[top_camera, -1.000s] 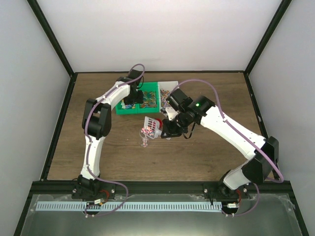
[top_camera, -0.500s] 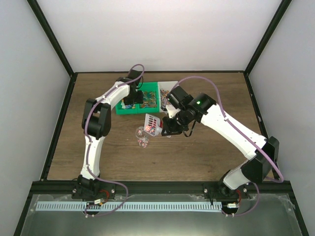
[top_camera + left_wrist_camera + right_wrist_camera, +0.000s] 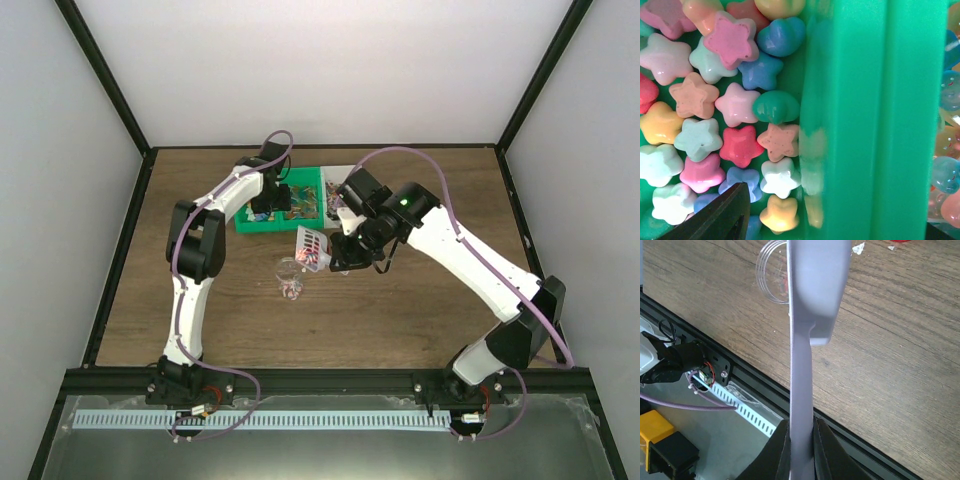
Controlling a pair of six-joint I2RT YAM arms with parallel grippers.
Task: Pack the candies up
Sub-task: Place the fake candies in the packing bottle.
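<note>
The right hand (image 3: 801, 437) is pinched tight on the thin handle of the scoop (image 3: 817, 285). The scoop hangs above the worktop (image 3: 420, 310) with some candies (image 3: 312, 250) in it. Right beside its front lip stands a clear jar (image 3: 290, 272), near the middle of the worktop. The jar seems to have a few sweets in it. The left hand (image 3: 837, 217) is at the green box (image 3: 875, 120) by the far edge, one finger on each side of a wall. It does not squeeze. More candies fill that box. I think this is the pouring step. Next, the lip must sit over the jar's mouth, then tip slowly so none roll away.
</note>
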